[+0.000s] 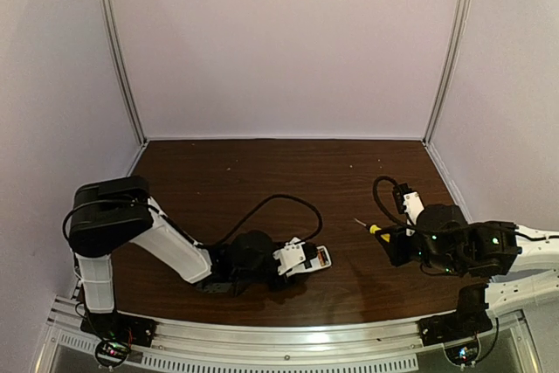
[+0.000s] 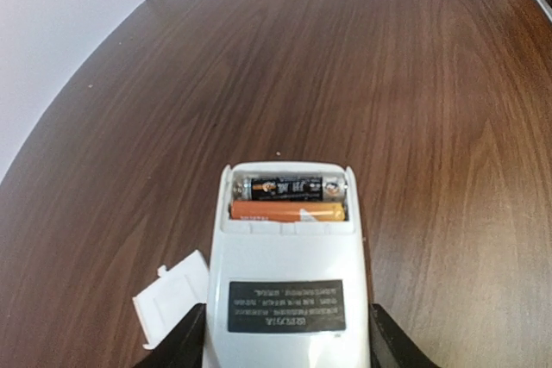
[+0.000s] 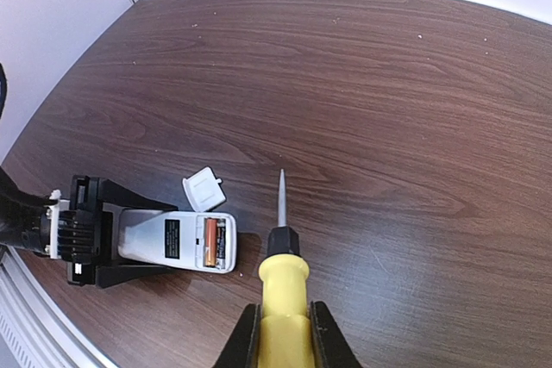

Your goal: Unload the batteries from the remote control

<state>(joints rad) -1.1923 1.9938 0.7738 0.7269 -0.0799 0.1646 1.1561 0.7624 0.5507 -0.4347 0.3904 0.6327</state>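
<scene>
As remote (image 2: 289,299) lies open, both batteries (image 2: 289,210) inside

glossy dark wood-grain desk (image 2: 388,84); smooth, matt white plastic remote control (image 2: 289,252), its two batteries (image 2: 287,210) shiny-wrapped; yellow plastic-handled screwdriver (image 3: 282,277) with a dull grey metal shaft (image 3: 281,196).

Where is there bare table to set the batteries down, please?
Bare: the dark wooden table's far half, up to the back wall, and the gap between the white bar-shaped remote and yellow-handled screwdriver. Crowded: beside the remote, where the small white cover lies.
</scene>
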